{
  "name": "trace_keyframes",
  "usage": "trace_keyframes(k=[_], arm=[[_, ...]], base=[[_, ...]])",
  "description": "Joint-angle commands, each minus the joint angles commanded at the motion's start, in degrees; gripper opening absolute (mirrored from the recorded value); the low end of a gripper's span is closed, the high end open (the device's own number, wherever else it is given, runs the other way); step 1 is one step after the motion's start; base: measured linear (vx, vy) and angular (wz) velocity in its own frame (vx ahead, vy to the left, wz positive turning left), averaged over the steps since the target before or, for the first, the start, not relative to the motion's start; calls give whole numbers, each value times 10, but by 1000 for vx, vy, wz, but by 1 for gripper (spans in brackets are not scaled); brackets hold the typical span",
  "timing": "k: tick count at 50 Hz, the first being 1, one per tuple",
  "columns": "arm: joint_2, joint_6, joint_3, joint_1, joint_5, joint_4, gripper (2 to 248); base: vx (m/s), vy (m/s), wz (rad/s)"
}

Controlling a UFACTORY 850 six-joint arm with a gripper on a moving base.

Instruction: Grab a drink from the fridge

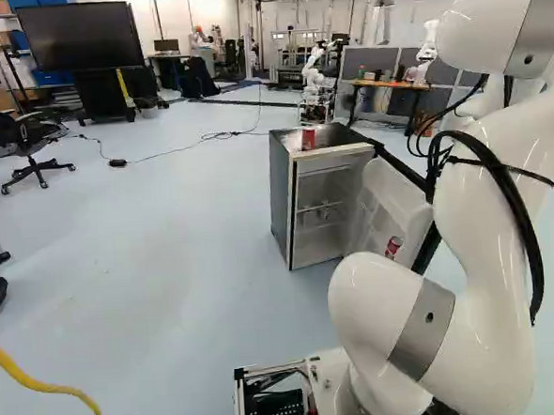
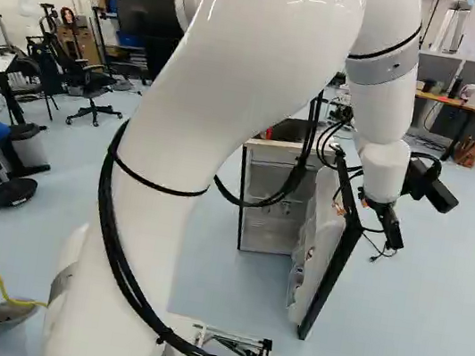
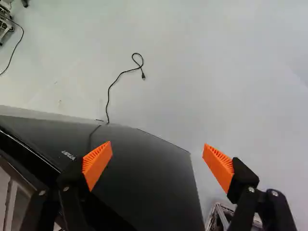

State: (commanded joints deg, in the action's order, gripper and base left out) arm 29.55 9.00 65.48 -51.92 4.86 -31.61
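In the left base view, a red can (image 1: pixel 308 139) stands atop a small fridge (image 1: pixel 281 198), a second red can (image 1: pixel 393 246) in its open door (image 1: pixel 403 205). In the right base view, the tool (image 2: pixel 393 242) hangs near the door's outer side. In the wrist view, the tool (image 3: pixel 158 156) is released, orange pads (image 3: pixel 97 162) wide apart above the dark panel.

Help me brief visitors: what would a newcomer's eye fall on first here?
Probably the white arm filling the right of the left base view. Then, near that view's middle, the small fridge, door open, red can on top. In the wrist view, the tool shows orange pads, wide apart.
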Motion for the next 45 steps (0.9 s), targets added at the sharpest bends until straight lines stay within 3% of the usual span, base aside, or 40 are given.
trace_keyframes(k=[45], arm=[[-6,0,-9,4,15,0,247]], base=[[0,0,0]])
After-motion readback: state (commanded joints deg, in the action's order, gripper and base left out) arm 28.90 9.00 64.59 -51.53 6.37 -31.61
